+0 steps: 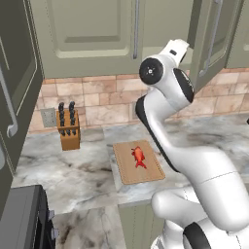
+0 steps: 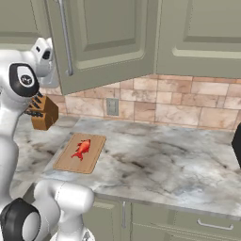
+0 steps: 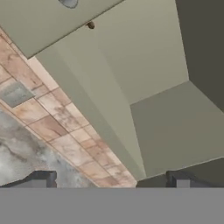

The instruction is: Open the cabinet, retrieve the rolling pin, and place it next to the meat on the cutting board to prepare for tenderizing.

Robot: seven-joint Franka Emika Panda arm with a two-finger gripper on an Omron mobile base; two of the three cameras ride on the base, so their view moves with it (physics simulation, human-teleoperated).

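The cabinet (image 1: 87,34) has its left door shut and its right door (image 1: 210,39) swung out. In the right base view that open door (image 2: 106,42) hangs over the counter. My gripper (image 3: 111,180) is raised in front of the opening and stands open, with nothing between its fingertips (image 3: 41,179). It faces the pale green inside of the cabinet (image 3: 153,61). A small brown rounded tip (image 3: 90,25) peeks out at an edge there; I cannot tell if it is the rolling pin. The meat (image 1: 138,156) lies on the cutting board (image 1: 146,176) on the counter below.
A knife block (image 1: 68,129) stands at the back left of the marble counter (image 1: 73,170), left of the board. A dark tall unit with a curved handle (image 1: 12,129) fills the left side. An outlet (image 2: 112,107) sits in the tiled backsplash.
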